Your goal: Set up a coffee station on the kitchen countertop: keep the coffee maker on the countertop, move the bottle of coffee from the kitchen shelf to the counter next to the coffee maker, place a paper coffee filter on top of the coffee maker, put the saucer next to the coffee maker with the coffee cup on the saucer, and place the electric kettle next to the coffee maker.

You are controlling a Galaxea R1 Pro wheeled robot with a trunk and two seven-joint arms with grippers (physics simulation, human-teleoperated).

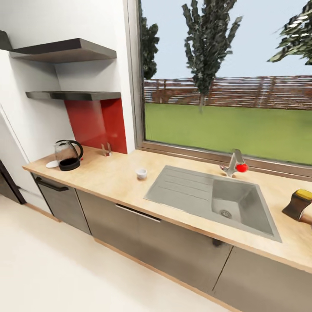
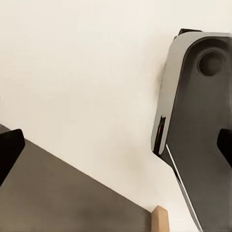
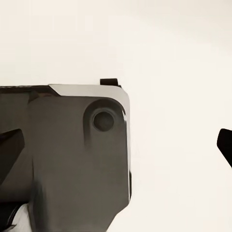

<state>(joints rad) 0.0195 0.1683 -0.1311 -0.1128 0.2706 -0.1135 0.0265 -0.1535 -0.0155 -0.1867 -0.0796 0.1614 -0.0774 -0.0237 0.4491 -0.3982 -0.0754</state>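
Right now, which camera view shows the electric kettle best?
The head view shows it best: the electric kettle stands whole on the kitchen countertop at its left end, below the kitchen shelf. The two wrist views look down at pale floor and the robot's own base, so they tell nothing about the kettle.

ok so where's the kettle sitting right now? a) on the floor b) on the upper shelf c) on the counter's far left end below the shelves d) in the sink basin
c, the electric kettle stands on the kitchen countertop at its far left end, below the shelves.
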